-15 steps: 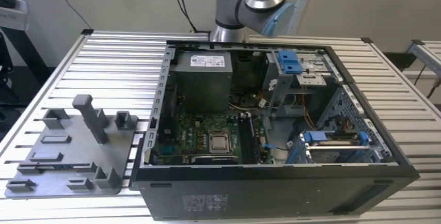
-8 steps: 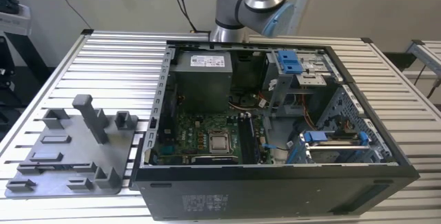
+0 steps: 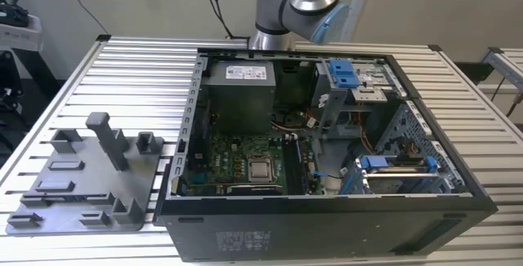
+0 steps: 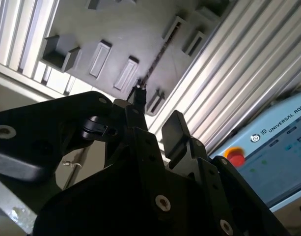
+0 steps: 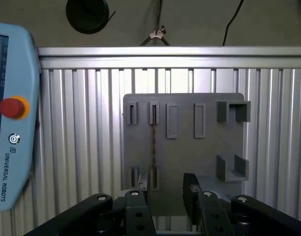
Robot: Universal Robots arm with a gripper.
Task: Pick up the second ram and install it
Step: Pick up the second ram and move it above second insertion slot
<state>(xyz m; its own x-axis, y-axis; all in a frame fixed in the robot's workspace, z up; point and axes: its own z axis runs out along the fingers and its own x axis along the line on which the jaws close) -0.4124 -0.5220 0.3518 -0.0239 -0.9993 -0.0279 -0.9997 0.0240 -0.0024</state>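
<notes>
While your claw [image 5: 165,194] hangs high over the fixture [image 5: 189,157], its two black fingers [image 5: 138,196] stand apart, released, with bare fixture plate showing through the gap. You get the same spread in the second wrist view, where the claw [image 4: 157,113] sits above one end of the fixture [image 4: 130,29].

Look past the fingers and you find the ram [image 5: 153,142]. It stands on its edge in the fixture, caught between two pairs of slot posts, and from above it reads as a thin dark line. In the second wrist view the ram [image 4: 154,63] runs the same way, apart from the claw.

Under the fixture lies the slatted table [image 5: 81,147]. A pendant [image 5: 13,147] with a red button [image 5: 13,108] shows off to one side of the fixture.

In the exterior view, the fixture [image 3: 90,183] lies flat on the table [image 3: 122,64]. Just beside it, to the exterior view's right, you have the open case [image 3: 327,217] with its green board [image 3: 237,155] inside. Farther from the fixture, behind the case, rises the arm [image 3: 298,2].
</notes>
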